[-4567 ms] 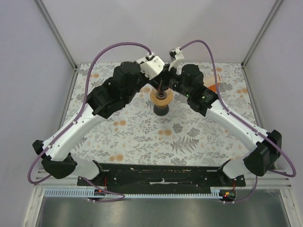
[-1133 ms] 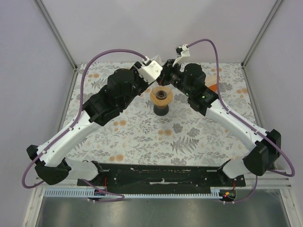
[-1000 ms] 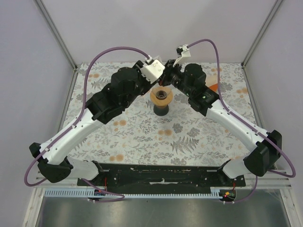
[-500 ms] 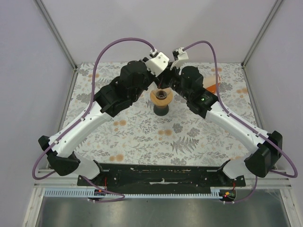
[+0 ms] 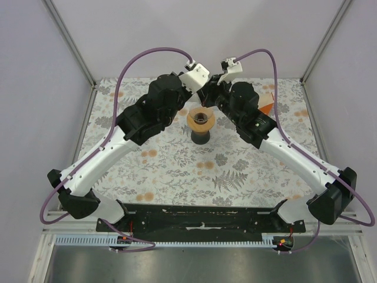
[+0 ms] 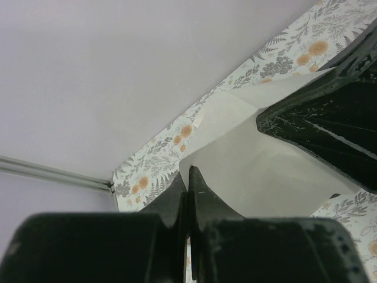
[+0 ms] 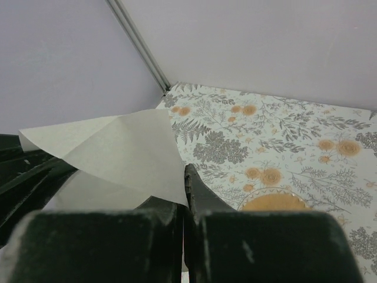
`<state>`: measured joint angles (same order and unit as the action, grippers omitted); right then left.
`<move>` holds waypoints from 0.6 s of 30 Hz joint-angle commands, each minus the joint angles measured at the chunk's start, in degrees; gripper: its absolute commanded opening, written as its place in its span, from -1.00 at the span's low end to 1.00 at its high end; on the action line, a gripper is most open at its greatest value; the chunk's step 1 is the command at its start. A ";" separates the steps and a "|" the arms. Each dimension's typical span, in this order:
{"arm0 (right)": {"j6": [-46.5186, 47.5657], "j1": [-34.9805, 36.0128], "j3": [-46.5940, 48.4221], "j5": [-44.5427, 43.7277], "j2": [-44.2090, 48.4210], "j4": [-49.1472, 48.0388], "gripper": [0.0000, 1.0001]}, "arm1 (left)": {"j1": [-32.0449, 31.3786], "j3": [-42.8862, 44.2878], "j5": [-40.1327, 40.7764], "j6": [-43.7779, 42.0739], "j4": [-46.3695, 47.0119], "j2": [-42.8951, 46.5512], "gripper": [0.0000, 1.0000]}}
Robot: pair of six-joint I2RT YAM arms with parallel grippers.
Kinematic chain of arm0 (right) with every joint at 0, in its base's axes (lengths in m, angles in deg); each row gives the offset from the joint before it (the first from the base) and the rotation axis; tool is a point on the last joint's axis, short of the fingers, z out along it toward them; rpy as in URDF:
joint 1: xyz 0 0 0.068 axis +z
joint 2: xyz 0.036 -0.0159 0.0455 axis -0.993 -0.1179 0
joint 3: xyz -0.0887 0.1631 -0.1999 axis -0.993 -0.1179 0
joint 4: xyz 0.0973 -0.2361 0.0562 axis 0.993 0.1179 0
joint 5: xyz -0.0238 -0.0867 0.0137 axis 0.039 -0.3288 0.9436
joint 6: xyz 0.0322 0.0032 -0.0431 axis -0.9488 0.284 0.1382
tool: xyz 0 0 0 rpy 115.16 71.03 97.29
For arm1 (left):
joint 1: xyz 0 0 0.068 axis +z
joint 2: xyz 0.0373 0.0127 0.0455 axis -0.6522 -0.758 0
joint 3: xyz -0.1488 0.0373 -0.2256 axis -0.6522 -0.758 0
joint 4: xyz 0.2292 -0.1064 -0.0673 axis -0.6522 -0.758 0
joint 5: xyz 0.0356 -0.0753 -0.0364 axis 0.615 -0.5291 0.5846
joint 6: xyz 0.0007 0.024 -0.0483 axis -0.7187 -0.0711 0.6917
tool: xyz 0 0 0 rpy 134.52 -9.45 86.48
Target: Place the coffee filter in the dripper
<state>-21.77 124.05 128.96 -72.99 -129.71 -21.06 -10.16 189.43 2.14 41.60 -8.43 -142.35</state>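
The coffee filter (image 6: 259,162) is a thin white paper fan held up in the air between both grippers. My left gripper (image 6: 188,175) is shut on one edge of it. Opposite, my right gripper (image 7: 184,177) is shut on another edge of the filter (image 7: 118,147). In the top view both grippers, left (image 5: 202,94) and right (image 5: 213,94), meet tip to tip just behind the dripper (image 5: 200,119). The dripper is an orange-brown funnel with a dark centre. The arms hide the filter in that view.
The dripper stands on a dark cup (image 5: 200,138) on the flowered tablecloth (image 5: 177,171). Behind the right arm an orange box (image 5: 266,108) peeks out. An orange round shape with a pale rim (image 7: 274,203) lies below the right fingers. The back wall is close behind.
The left gripper's jaws have closed on the filter's edge. The left wrist moved a little toward the back; the right gripper kept its hold.
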 commanded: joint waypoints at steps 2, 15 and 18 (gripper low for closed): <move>2.82 -0.56 0.60 2.81 1.39 -5.64 -0.67 | -0.02 2.39 -1.73 -1.93 2.23 1.90 -0.96; 1.06 -0.56 4.29 1.26 -2.74 -8.03 -0.81 | -0.10 3.19 -5.44 1.06 0.38 1.72 -0.96; 2.46 -0.56 4.65 -2.96 -2.66 -6.44 -1.00 | -0.02 2.92 -0.89 0.10 2.22 1.98 -0.96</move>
<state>-20.46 123.61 130.27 -70.24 -132.64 -26.50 -10.16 190.22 -2.85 41.21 -9.13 -142.13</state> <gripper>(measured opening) 0.017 0.026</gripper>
